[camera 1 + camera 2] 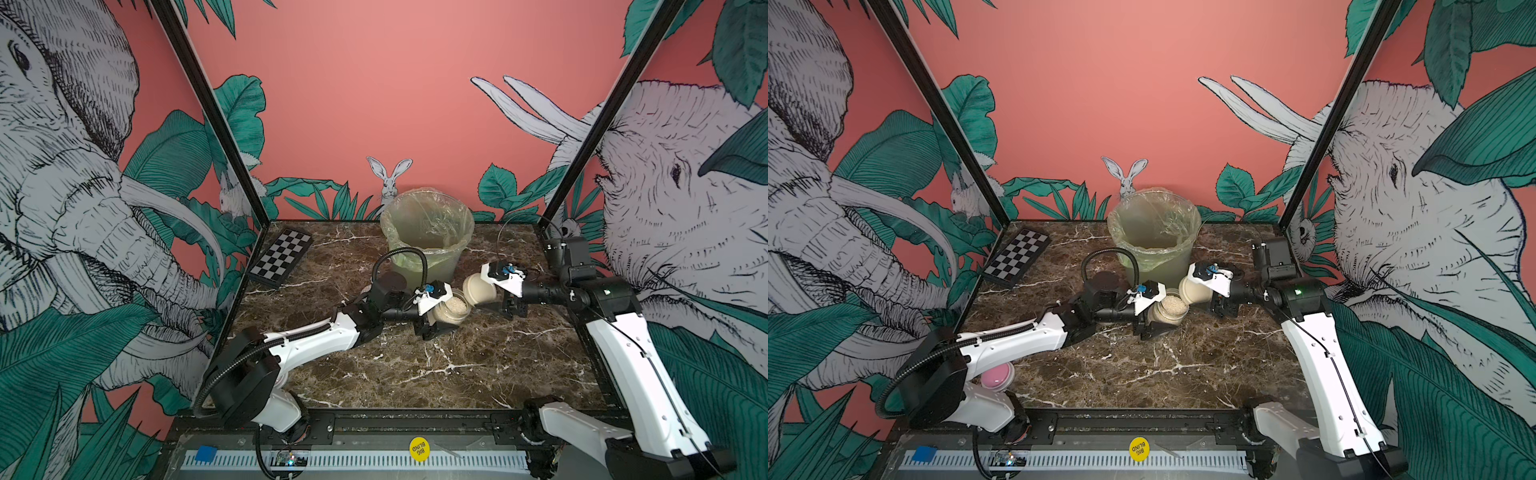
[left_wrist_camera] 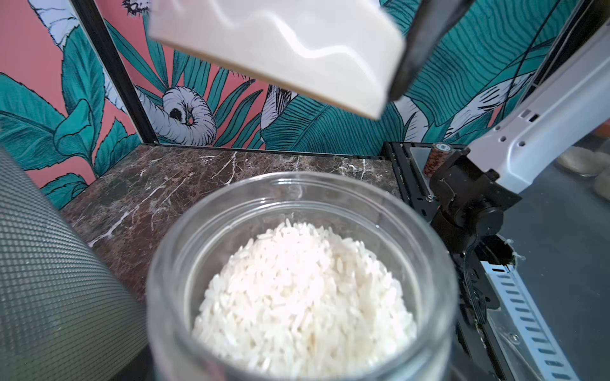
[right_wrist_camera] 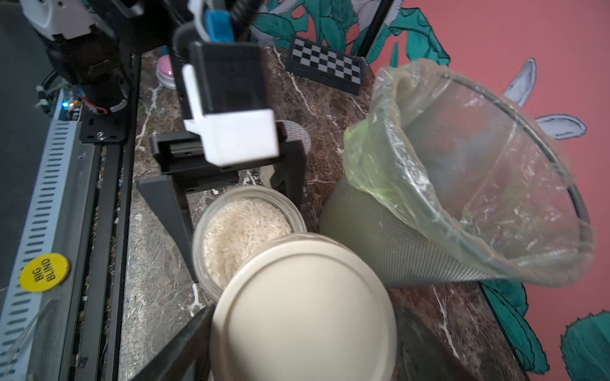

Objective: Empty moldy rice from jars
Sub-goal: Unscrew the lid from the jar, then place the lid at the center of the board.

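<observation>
A squat clear jar (image 1: pixel 453 319) is held open above the middle of the marble table, in both top views (image 1: pixel 1173 321). Inside it lies a heap of off-white moldy rice (image 1: pixel 451 307) (image 2: pixel 303 297) (image 3: pixel 242 231). My left gripper (image 1: pixel 441 321) (image 3: pixel 245 239) is shut on this jar, one black finger (image 3: pixel 171 214) on each side. The jar's beige lid (image 1: pixel 478 291) (image 3: pixel 303 313) (image 2: pixel 280 49) is off, tilted just to the right of the mouth. My right gripper (image 1: pixel 485 297) (image 3: pixel 297 349) is shut on the lid. A dotted jar lid (image 3: pixel 296 132) peeks out behind the left gripper.
A mesh bin (image 1: pixel 428 237) (image 3: pixel 462 204) lined with a green-tinted bag stands right behind the jar. A folded chessboard (image 1: pixel 280 257) leans at the back left. A pink-topped dish (image 1: pixel 996 376) sits by the left arm's base. A yellow chip (image 1: pixel 419 449) lies on the front rail.
</observation>
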`<state>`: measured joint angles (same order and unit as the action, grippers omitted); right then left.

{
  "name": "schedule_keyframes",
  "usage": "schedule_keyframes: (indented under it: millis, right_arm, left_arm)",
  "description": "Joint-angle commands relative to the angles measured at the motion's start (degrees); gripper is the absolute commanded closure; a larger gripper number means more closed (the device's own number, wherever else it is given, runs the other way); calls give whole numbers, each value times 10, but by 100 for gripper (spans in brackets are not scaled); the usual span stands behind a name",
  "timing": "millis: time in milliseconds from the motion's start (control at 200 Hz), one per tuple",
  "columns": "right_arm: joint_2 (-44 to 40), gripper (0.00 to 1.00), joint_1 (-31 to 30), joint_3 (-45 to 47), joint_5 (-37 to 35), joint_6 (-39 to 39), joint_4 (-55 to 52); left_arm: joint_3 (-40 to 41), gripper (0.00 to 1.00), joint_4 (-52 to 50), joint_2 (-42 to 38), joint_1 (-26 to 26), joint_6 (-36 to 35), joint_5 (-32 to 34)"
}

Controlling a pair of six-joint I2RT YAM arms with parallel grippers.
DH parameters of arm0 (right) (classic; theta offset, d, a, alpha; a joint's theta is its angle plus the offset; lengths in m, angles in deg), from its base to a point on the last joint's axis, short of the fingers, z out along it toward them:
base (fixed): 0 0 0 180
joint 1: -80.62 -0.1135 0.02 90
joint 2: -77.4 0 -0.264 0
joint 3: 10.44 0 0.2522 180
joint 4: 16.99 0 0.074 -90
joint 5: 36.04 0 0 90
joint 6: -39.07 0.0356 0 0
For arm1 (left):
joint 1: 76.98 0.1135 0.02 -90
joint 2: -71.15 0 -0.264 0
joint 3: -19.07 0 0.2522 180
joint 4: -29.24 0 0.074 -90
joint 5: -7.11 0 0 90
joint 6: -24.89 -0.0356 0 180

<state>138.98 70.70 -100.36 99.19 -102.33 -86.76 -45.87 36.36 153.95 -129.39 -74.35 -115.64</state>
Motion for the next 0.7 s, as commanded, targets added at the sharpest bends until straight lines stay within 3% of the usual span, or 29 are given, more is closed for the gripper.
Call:
schedule_keyframes:
  millis: [0,145,410,590,695]
  right_arm:
    - [-2,59,22,34,42,59,73]
    - [-7,59,31,55,53,87,92]
    - [27,57,58,74,-50,192,113]
    - [25,54,58,144,-226,298,190]
    - [36,54,58,158,-283,318,173]
  left_arm:
    - [8,100,34,-42,-3,-6,14]
    - [14,100,45,-38,-2,1,10]
    - [26,100,50,-50,-2,3,26]
    - [34,100,55,-51,-3,14,32]
    - [37,100,57,-49,-2,22,35]
